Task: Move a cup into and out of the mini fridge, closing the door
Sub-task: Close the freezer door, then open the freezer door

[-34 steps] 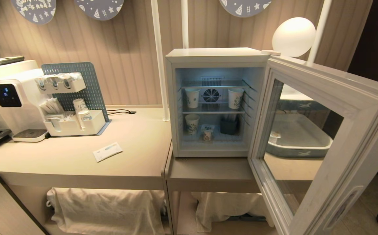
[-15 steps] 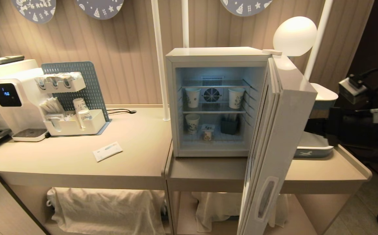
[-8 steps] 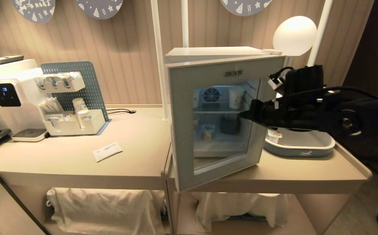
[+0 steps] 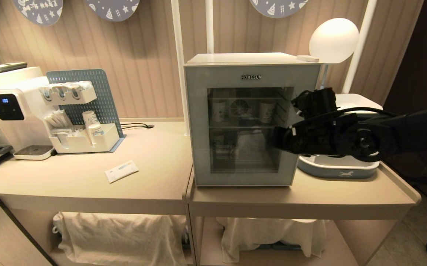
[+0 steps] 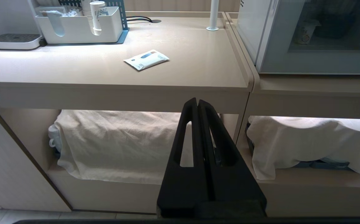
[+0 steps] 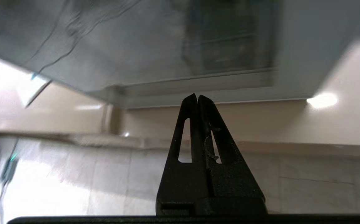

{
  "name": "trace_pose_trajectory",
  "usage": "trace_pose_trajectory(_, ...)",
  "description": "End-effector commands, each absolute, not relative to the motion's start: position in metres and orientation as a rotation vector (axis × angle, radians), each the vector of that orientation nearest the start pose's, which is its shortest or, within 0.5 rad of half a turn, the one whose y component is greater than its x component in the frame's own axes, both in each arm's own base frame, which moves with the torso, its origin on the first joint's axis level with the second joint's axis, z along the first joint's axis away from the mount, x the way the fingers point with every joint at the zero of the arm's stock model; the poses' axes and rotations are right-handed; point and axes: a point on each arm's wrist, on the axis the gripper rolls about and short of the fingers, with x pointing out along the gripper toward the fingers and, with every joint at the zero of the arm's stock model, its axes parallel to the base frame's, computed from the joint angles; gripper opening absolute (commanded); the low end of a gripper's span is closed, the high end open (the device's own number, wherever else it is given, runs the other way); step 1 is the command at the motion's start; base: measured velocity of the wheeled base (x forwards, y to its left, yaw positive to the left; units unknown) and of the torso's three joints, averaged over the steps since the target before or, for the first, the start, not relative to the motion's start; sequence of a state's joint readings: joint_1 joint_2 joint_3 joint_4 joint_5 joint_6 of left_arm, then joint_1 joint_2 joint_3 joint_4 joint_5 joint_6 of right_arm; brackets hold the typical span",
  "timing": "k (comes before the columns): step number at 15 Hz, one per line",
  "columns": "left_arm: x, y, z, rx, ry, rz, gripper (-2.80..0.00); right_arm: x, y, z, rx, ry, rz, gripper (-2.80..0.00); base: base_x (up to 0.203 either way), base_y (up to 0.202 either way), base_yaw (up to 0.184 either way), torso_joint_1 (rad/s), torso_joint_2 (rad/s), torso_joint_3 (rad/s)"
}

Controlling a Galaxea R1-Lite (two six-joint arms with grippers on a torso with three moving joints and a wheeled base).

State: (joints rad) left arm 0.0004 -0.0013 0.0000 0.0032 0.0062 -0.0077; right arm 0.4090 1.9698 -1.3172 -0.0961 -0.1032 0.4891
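Grey-blue framing is sitting flush against the body of the mini fridge in the head view; the door is standing fully closed, its glass window facing the robot. The fridge is standing on the right-hand desk, at that desk's left edge. Behind the dark glass the cup is showing only faintly on the lower shelf, and taller paper cups are standing on the shelf above. The right gripper is reaching in from the right with its tip at the door's right frame, fingers pressed together and holding nothing. A blue-rimmed tray is lying on the same desk just behind the arm. On the left desk a white sachet is lying near the front edge, and a white organiser is standing toward the back.

From the left wrist view, the left gripper is hanging below the desk's front edge, fingers fully together and gripping nothing. The cup is showing through the door's glass near the lower left corner of the window.

From the right wrist view, the right gripper is pointing at the lower frame of the door, fingers closed against each other and empty. Whether the tip is touching the frame cannot be told; the picture is smeared.
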Motion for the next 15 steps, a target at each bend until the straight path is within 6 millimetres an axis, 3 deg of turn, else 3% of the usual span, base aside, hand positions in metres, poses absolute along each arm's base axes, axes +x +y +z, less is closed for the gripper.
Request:
trace_pose_trajectory(1, -0.023, 0.0, 0.075, -0.009, 0.005, 0.008, -2.8, 0.339, 0.141, 0.197, 0.337, 0.541, 0.118, -2.8, 0.0, 0.0, 0.0, 0.0, 0.0, 0.0)
trace_pose_trajectory(3, -0.023, 0.0, 0.075, -0.008, 0.005, 0.007, -2.8, 0.306, 0.118, 0.229, 0.336, 0.441, 0.025, -2.8, 0.0, 0.0, 0.0, 0.0, 0.0, 0.0)
trace_pose_trajectory(5, -0.023, 0.0, 0.075, -0.012, 0.004, 0.009, -2.8, 0.257, 0.087, 0.258, 0.311, 0.328, -0.127, -2.8, 0.0, 0.0, 0.0, 0.0, 0.0, 0.0)
trace_pose_trajectory(9, -0.023, 0.0, 0.075, -0.015, 0.003, 0.009, -2.8, 0.152, 0.024, 0.28, 0.249, 0.117, -0.552, -2.8, 0.0, 0.0, 0.0, 0.0, 0.0, 0.0)
trace_pose_trajectory(13, -0.023, 0.0, 0.075, -0.015, 0.004, 0.009, -2.8, 0.062, -0.01, 0.273, 0.24, -0.001, -0.798, -2.8, 0.0, 0.0, 0.0, 0.0, 0.0, 0.0)
trace_pose_trajectory(15, -0.023, 0.0, 0.075, -0.015, 0.005, 0.009, -2.8, 0.026, -0.015, 0.254, 0.227, -0.032, -0.832, -2.8, 0.0, 0.0, 0.0, 0.0, 0.0, 0.0)
